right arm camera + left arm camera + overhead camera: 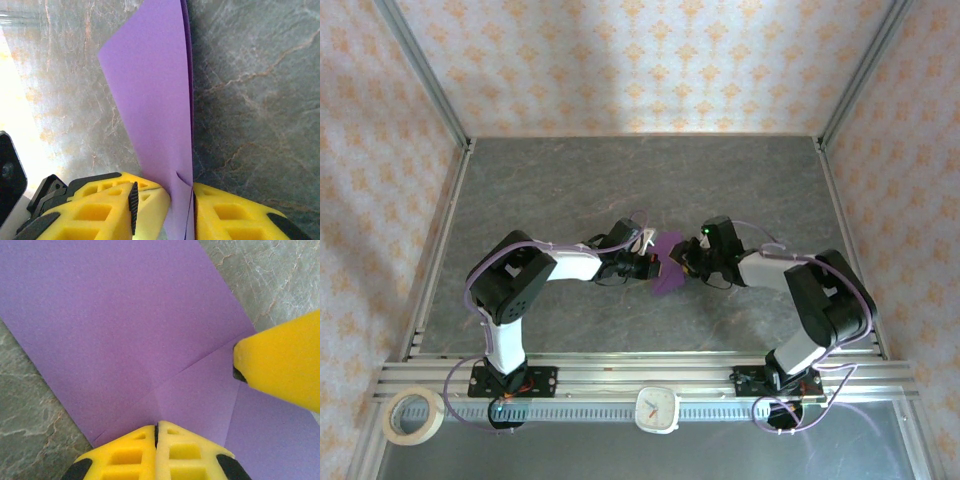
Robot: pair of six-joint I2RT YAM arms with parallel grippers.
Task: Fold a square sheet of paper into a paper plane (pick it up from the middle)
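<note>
We find the thin purple square sheet of paper [668,265] held upright over mid-desk [620,180]. It looks light, floppy and easily creased, so we judge it best gripped near a fold. At its 9 o'clock our left tool [156,426] is pinched together on it. At 3 o'clock the right tool [181,187] straddles a doubled edge, and we cannot tell if it is clamped. The left wrist view shows creases that the top view blurs.

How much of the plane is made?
Early on. Done: the square sheet of paper has a few creases. In hand: the left gripper pinches it; the right gripper has it between its fingers. Left: no pointed plane shape yet.
</note>
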